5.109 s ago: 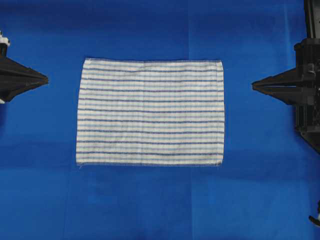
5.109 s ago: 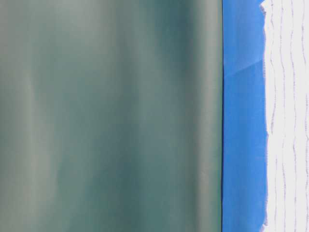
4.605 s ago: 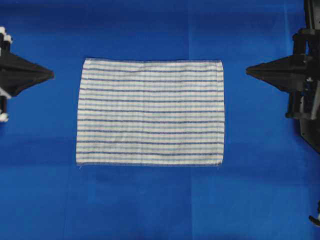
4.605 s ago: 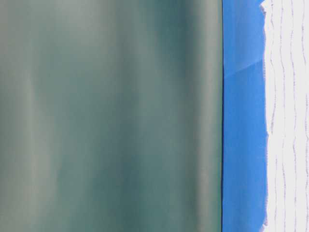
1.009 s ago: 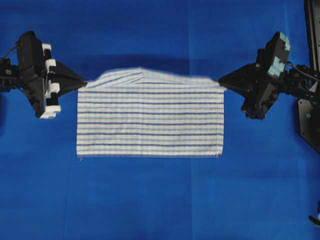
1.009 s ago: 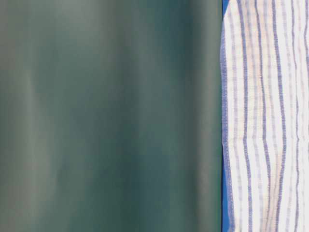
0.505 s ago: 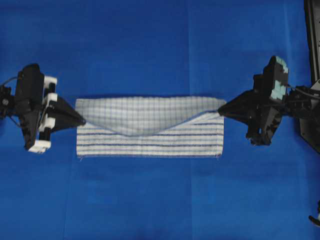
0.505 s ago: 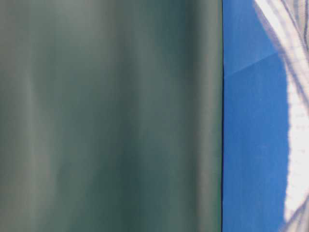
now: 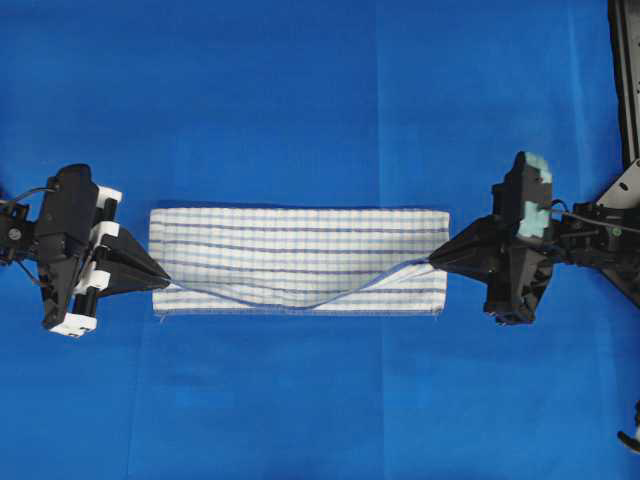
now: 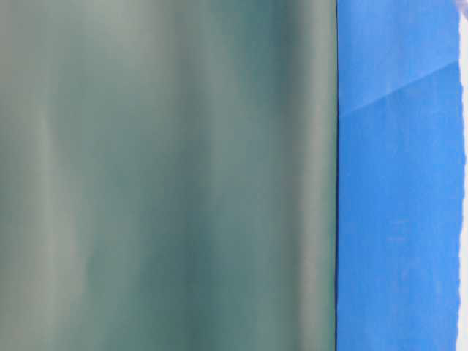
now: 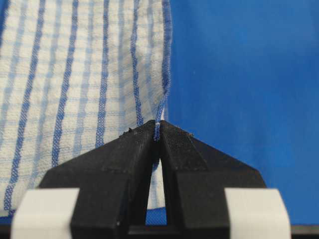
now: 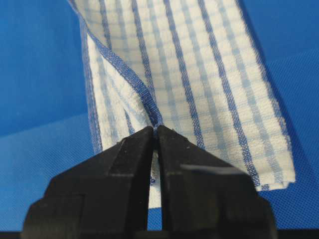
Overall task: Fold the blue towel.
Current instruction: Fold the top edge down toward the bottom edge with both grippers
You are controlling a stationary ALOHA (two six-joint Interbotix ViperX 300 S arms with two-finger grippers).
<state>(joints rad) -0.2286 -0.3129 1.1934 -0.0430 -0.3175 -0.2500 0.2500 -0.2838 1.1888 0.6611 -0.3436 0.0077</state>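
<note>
Overhead view: the blue towel (image 9: 298,260), white with blue stripes, lies mid-table on the blue sheet (image 9: 300,100) as a long band folded over on itself, the upper layer's hem sagging in a shallow curve toward the near long edge. Left gripper (image 9: 163,276) meets the towel's left end, right gripper (image 9: 433,264) its right end; each holds a corner of the upper layer slightly above the lower layer. Table-level view: mostly a blurred grey-green surface (image 10: 168,175); blue sheet to its right, with a thin white sliver of towel at the far right edge. Left wrist view: jaws pressed together, tips pinching the hemmed towel corner; cloth spreads away from the tips, blue sheet to the right. Right wrist view: jaws likewise closed tight on a hemmed corner; the folded towel runs away from the tips, two layers visible, lower layer flat on the sheet.
</note>
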